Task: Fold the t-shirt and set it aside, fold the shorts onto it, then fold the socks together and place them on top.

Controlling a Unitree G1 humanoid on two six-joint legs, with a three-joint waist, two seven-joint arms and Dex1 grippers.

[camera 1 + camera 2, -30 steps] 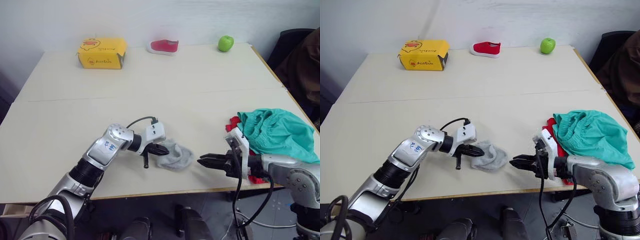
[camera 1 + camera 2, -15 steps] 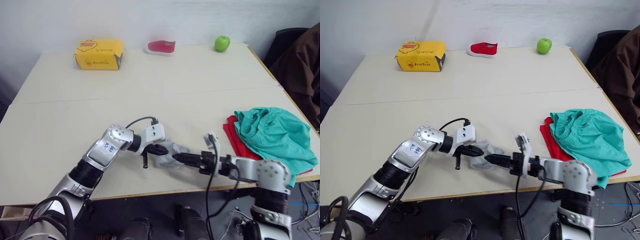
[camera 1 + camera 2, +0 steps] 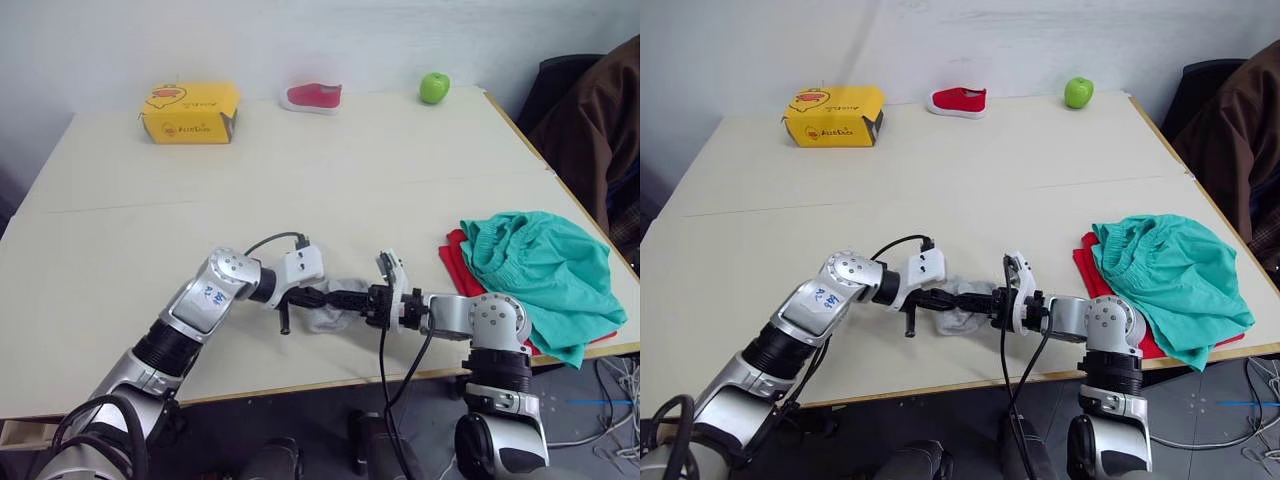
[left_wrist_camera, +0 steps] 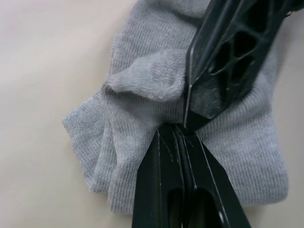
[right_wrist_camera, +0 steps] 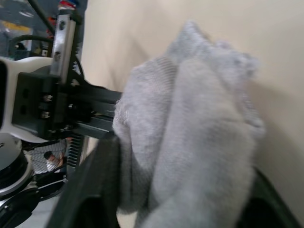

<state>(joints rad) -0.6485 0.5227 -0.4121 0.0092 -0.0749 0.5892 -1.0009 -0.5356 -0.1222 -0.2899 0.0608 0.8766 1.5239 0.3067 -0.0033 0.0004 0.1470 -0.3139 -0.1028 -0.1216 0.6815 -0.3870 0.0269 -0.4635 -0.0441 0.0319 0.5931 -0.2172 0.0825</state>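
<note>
The worktop (image 3: 330, 170) is pale cream and flat, with a thin line running across its middle. Near its front edge lie the socks (image 3: 958, 308), a small grey bundle, and both hands meet on it. The left hand (image 3: 938, 298) comes in from the left; in its wrist view its two black fingers are pressed together on the grey knit, pinching a fold of the socks (image 4: 156, 104). The right hand (image 3: 980, 299) comes in from the right. In its wrist view the bunched socks (image 5: 190, 137) sit between its two dark fingers, which are spread apart around the cloth. I cannot tell if they are squeezing it.

Well to the right, by the worktop's right edge, the shorts (image 3: 535, 270) lie in a teal heap on top of the t-shirt (image 3: 452, 262). The shorts hide most of the t-shirt, so it shows as a red strip at the left side and along the front.

At the far edge stand a yellow box (image 3: 188, 112) on the left, a small red-and-white shoe (image 3: 311, 97) in the middle and a green apple (image 3: 434, 87) on the right. The box has a duck picture and some writing too small to read. Behind them is a plain white wall (image 3: 300, 40). A brown cloth (image 3: 600, 120) hangs at the right, cut off by the edge.
</note>
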